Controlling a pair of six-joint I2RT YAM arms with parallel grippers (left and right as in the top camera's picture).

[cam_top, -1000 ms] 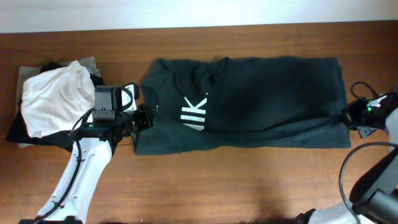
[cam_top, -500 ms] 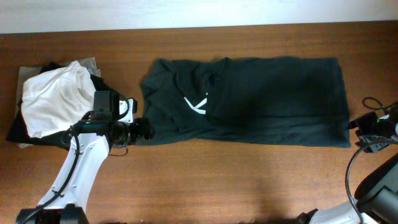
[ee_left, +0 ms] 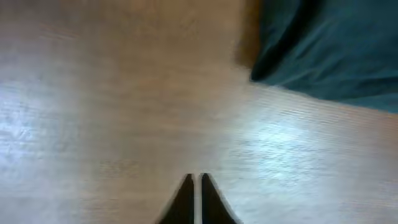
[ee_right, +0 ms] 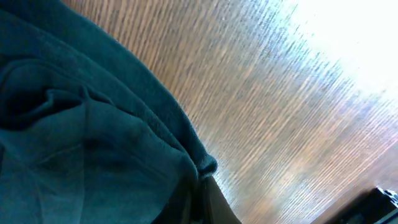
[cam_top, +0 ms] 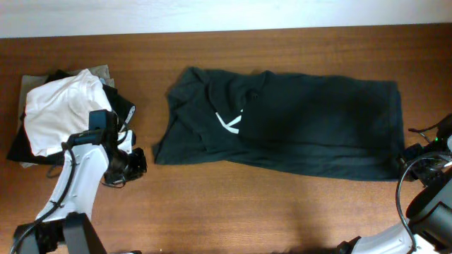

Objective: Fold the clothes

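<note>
The dark T-shirt [cam_top: 304, 127] lies folded in a long band across the table, with part of its white letters [cam_top: 228, 122] showing near its left end. My left gripper [cam_top: 141, 161] is shut and empty, over bare wood just left of the shirt's lower left corner. In the left wrist view its tips [ee_left: 194, 182] are together and the shirt [ee_left: 329, 50] is at the upper right. My right gripper [cam_top: 408, 154] is shut on the shirt's lower right corner. The right wrist view shows the hem pinched in my gripper [ee_right: 199, 180] and the shirt [ee_right: 74, 124] spreading to the left.
A white garment [cam_top: 56, 109] lies on a stack of folded dark and grey clothes [cam_top: 21, 147] at the table's left end, right beside my left arm. The wooden table [cam_top: 247, 212] runs along the front; its back edge is just beyond the shirt.
My left gripper has let go of the shirt's left edge and moved back to the left and toward the front. The shirt's right end has slid toward the front with my right gripper.
</note>
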